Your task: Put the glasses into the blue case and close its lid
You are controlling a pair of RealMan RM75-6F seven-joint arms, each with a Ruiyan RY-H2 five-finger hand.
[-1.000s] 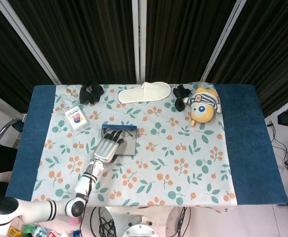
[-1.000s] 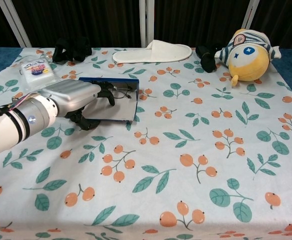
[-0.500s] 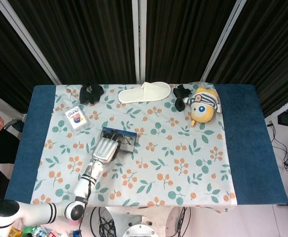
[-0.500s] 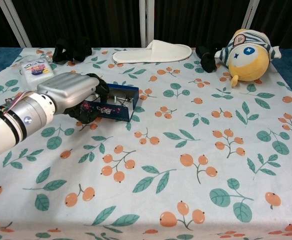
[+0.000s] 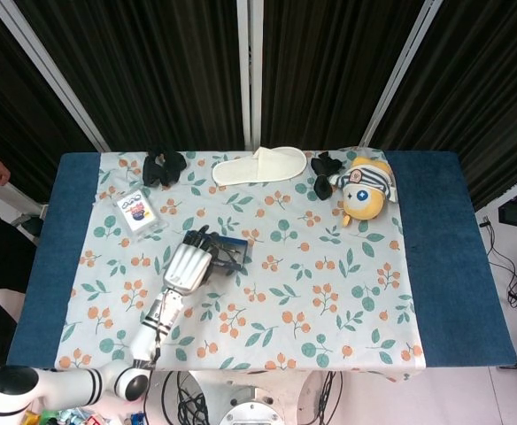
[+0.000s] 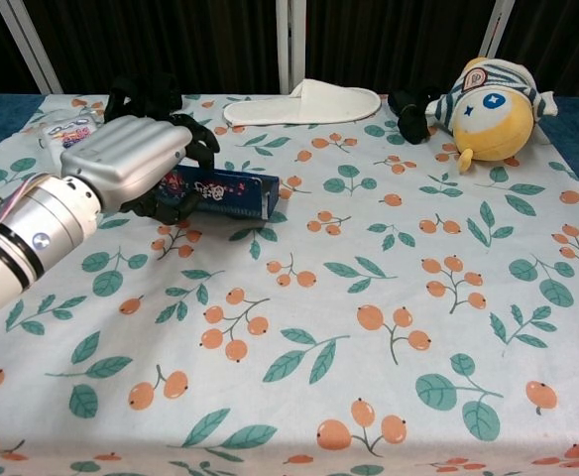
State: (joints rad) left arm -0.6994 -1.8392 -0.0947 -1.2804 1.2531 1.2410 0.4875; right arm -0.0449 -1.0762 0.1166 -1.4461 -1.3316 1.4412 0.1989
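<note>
**Left hand resting over the partly open blue case on the worktop**

The blue case (image 6: 225, 192) is lying on the floral cloth (image 6: 369, 297) toward the left of the worktop (image 5: 435, 266), its lid appearing to be raised partway in the chest view; the glasses are showing inside it in the head view. The left hand (image 6: 131, 159) is lying over the case's left end, its dark fingers (image 6: 195, 134) curling over the top edge; whether they are actually clamping the case cannot be told. The right hand is not appearing in either view. Behind the case, a small packet (image 5: 137, 211) is lying near the cloth's left edge, with black items (image 5: 164, 166) beyond it. A white slipper (image 5: 260, 166) is lying along the far edge, and a yellow plush toy (image 5: 365, 189) is resting at the far right beside another black item (image 5: 324, 168).
</note>
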